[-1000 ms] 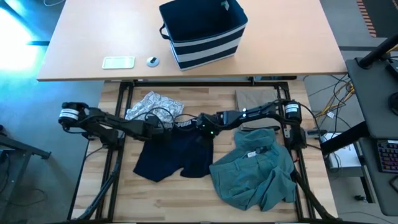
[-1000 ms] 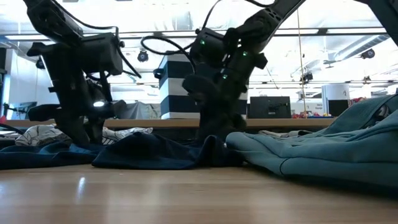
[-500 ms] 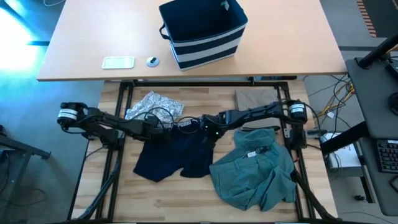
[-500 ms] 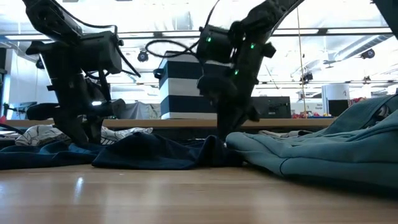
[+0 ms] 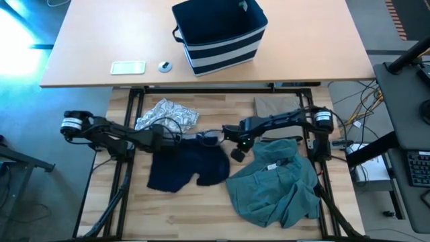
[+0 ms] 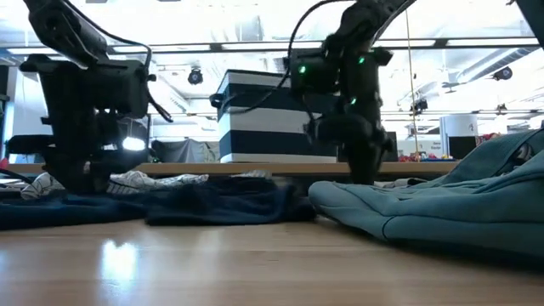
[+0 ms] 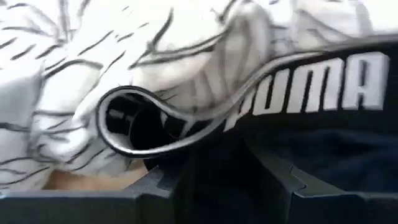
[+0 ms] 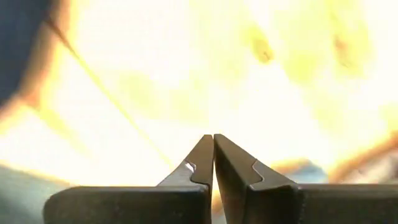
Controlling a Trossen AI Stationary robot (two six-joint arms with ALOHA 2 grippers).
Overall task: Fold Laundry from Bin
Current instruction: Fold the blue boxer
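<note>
**Navy shorts pinned at the waistband, right gripper clear of the cloth**

The dark navy shorts (image 5: pixel 187 167) lie spread on the wooden work table (image 5: pixel 201 215), and everything else is placed from them. The left gripper (image 5: pixel 176 139) is at their waistband, its fingers partly apart with the navy cloth and its white-lettered band (image 7: pixel 323 87) bunched between them. The grey-white patterned garment (image 5: pixel 166 113) lies touching that waistband on the far side, toward the bin (image 5: pixel 222 33), which stands well beyond the shorts on the lighter tabletop (image 5: pixel 80 40). The right gripper (image 5: pixel 237 153) hangs just beside the shorts, between them and the teal-green garment (image 5: pixel 275 188), its fingers (image 8: pixel 202 163) pressed together on nothing. The tan garment (image 5: pixel 272 106) lies flat past the right arm, well apart from the shorts. A white phone-like slab (image 5: pixel 127 67) and a small round thing (image 5: pixel 164 66) sit near the bin.
</note>
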